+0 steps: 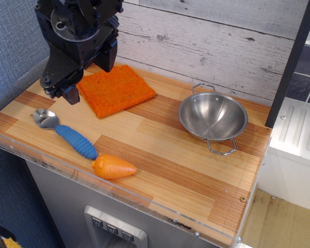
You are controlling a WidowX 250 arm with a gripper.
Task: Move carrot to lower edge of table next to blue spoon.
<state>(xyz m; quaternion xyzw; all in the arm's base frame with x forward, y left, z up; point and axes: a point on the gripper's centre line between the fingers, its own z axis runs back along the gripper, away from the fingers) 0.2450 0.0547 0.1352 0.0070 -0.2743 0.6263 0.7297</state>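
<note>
The orange carrot (113, 168) lies on its side at the front edge of the wooden table (175, 160), its rounded top touching the end of the blue spoon's handle (76, 141). The spoon's silver bowl (45, 119) points left. My gripper (60, 92) hangs raised above the table's back left, over the left corner of the orange cloth, well away from the carrot. Its fingers stand apart and hold nothing.
A square orange woven cloth (116, 89) lies at the back left. A steel two-handled bowl (213, 116) stands at the right. A clear plastic strip (144, 199) runs along the front edge. A grey plank wall (212, 41) stands behind.
</note>
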